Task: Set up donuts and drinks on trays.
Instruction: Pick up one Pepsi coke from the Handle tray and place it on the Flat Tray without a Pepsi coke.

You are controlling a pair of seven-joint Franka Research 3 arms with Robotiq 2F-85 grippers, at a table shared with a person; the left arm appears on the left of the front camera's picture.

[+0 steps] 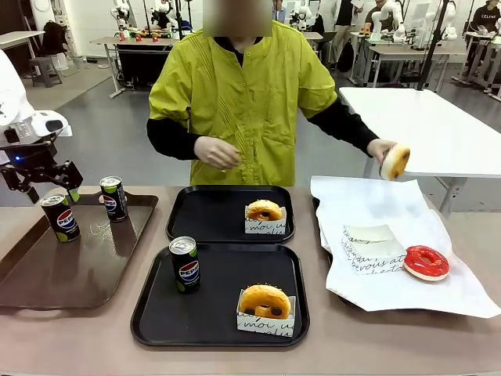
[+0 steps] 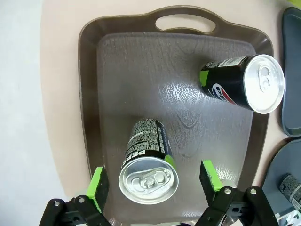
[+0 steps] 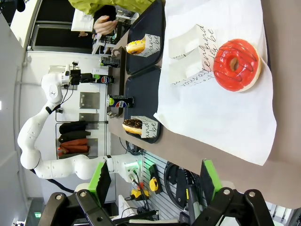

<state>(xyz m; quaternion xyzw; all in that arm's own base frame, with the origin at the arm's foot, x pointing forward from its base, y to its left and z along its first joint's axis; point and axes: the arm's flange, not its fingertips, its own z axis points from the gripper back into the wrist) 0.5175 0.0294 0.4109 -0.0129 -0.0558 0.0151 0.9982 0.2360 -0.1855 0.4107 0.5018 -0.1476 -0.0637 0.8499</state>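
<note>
The long brown plastic tray [image 1: 47, 290] on the left of the desk [image 1: 352, 348] holds two slim black Pepsi cans, both standing up: the outer can [image 1: 60, 216] and the inner can [image 1: 114, 198]. The near black square plastic tray [image 1: 219, 309] holds a third black can [image 1: 185, 265] at its left side. It also holds a golden ring donut with dark spots [image 1: 264, 301] sitting in a white printed paper sleeve [image 1: 262, 323]. The far black tray [image 1: 207, 215] holds another golden donut [image 1: 264, 210] in a sleeve of its own. A big white paper sheet [image 1: 376, 205] on the right carries a red iced donut [image 1: 426, 262], with empty white sleeves [image 1: 372, 249] just beside it. Past the sheet, the person's hand [image 1: 381, 149] holds one more donut [image 1: 395, 161] up in the air. The front view shows the left pincer [image 1: 51, 192] from the side, right over the outer can. The left wrist view looks straight down, and there the green pads [image 2: 99, 186] stand wide apart. The can's silver top sits between them, with a gap on each side, so nothing is gripped. The right wrist view is turned sideways. It shows the right pincer [image 3: 155, 181] with its pads wide apart and nothing between them. This pincer is by the desk edge, well apart from the red iced donut.
</note>
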